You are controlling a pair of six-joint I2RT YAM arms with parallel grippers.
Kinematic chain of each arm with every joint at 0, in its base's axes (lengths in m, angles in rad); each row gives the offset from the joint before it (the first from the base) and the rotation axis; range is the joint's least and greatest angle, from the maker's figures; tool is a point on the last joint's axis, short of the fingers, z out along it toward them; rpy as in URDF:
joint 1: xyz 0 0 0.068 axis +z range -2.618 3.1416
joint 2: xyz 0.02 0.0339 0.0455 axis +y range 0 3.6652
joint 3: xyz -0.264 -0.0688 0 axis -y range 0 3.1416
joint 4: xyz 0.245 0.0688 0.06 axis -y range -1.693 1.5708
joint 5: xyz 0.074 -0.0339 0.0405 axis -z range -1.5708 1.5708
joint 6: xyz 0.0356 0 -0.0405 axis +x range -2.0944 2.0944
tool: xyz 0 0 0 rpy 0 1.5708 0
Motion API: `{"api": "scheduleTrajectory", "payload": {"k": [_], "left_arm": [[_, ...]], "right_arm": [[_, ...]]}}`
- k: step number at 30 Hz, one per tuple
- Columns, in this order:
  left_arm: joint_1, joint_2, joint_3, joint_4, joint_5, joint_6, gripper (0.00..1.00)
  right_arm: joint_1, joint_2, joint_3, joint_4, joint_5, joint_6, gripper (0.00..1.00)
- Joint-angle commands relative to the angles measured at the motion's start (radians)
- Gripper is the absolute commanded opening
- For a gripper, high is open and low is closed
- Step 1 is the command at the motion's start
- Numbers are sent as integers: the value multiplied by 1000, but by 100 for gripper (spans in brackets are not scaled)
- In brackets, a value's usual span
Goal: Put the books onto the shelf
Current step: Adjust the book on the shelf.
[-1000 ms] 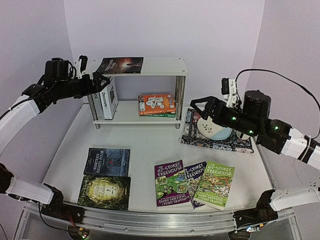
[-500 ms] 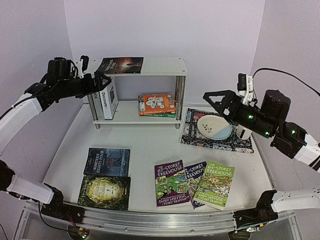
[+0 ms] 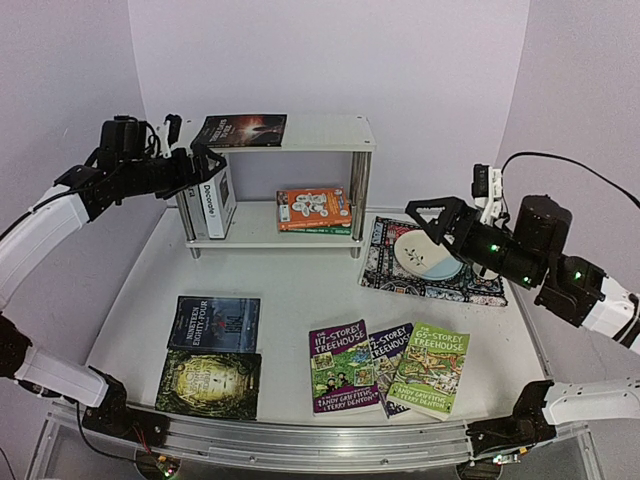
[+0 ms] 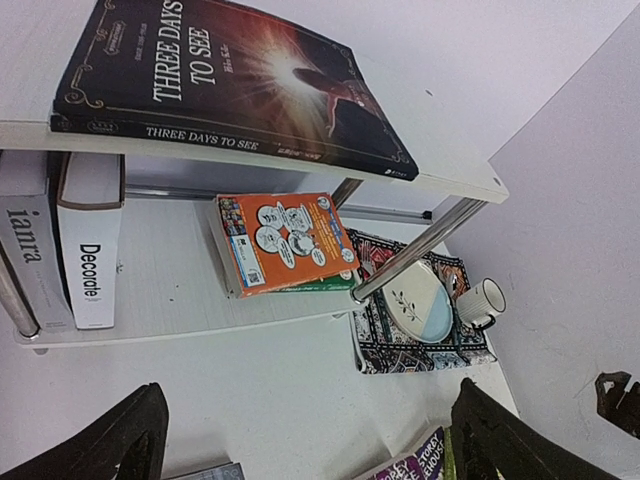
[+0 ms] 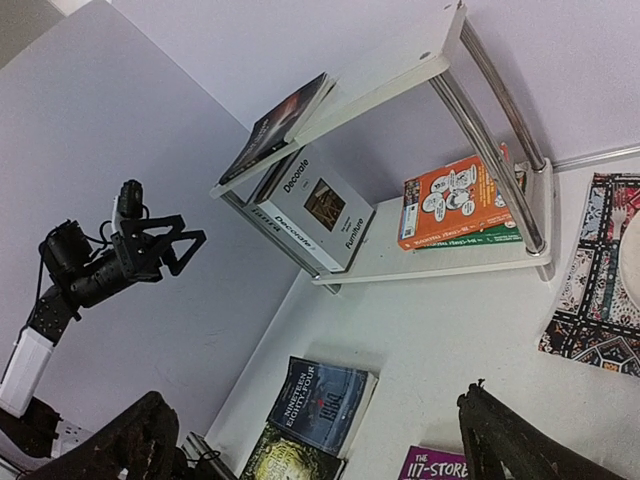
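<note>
White two-tier shelf (image 3: 330, 130) with chrome posts sits upper centre. Black left gripper (image 3: 212, 162) at upper left and black right gripper (image 3: 416, 220) at mid-right hang empty, fingers apart.

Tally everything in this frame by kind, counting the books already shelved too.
Books: 10 (5 shelved, 5 lying on the table)
Shelf: 1
Mat: 1
Plate: 1
Mug: 1
Total: 14

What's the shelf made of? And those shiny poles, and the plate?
The shelf boards look like white painted wood or laminate, flat and dull. The posts look like polished metal, mirror-shiny. The plate seems glazed ceramic, smooth and glossy, though I can't be sure.
</note>
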Motion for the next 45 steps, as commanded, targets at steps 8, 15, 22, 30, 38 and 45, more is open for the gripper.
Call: {"api": "scheduleTrajectory", "payload": {"k": [8, 15, 22, 30, 38, 45], "left_arm": [[-52, 89, 46, 46, -63, -62, 100], [-115, 132, 102, 45, -260, -44, 93], [-115, 199, 217, 42, -319, 2, 73], [-107, 273, 316, 37, -289, 34, 47], [-85, 317, 368, 33, -264, 43, 36], [-70, 362, 415, 30, -233, 41, 13]], "right_arm": [[-4, 72, -68, 1, 89, -225, 98], [-4, 83, -111, -35, 181, -331, 98], [-4, 95, -114, -34, 193, -357, 98], [-3, 102, -113, -35, 203, -368, 98], [-4, 76, -129, -35, 226, -373, 98], [-3, 70, -129, -35, 237, -385, 98]]}}
